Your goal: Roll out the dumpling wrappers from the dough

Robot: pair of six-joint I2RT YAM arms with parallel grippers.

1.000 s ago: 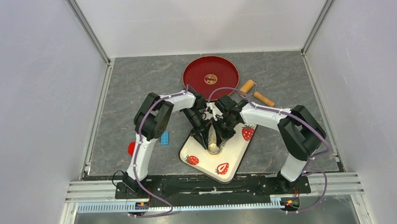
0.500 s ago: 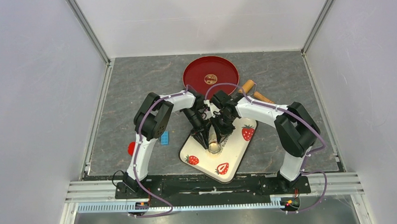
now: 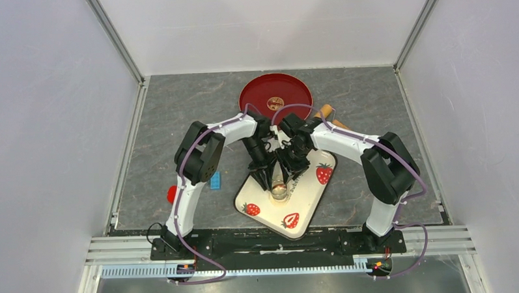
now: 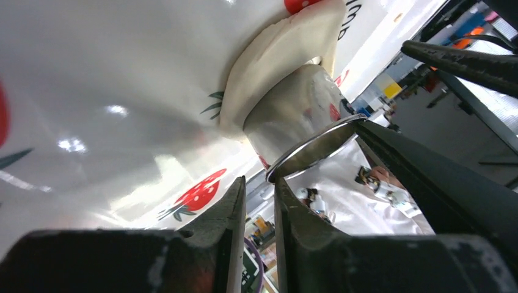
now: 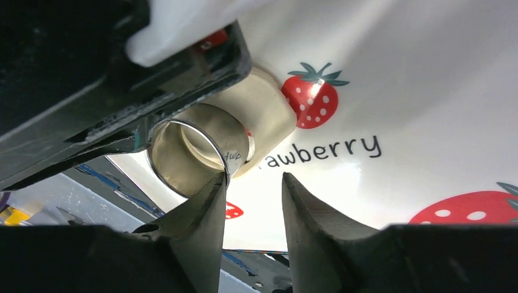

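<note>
Top external view: the strawberry tray (image 3: 309,198) lies at centre frame on the grey surface (image 3: 178,123). The ring cutter (image 3: 279,191) stands on it where both arms converge. The red plate (image 3: 275,97) sits at upper centre, with the wooden roller (image 3: 325,111) just to its lower right, partly hidden by the right arm.

Left wrist view: the dough (image 4: 287,49), a flattened pale sheet, lies on the tray at upper centre of the frame, and the cutter is pressed into its near end. The left end effector (image 4: 259,183) is released. Its jaws stand a narrow slit apart, with the cutter's rim just at their tips and nothing wedged between them.

Right wrist view: the right end effector (image 5: 253,180) is also released, with a wider gap. The fingertip (image 5: 211,189) at lower left of the frame touches the rim, and the ring lies outside the gap. You cannot tell whether a wrapper is cut free inside the ring.

Hazards, as judged from these views: the ring rests only on soft dough, so a fingertip dragging along the rim on withdrawal may tip or slide it and tear the disc. Dough may also cling inside the ring and lift with it. The two end effectors stand very close together, so you risk a collision if either one swings sideways.
</note>
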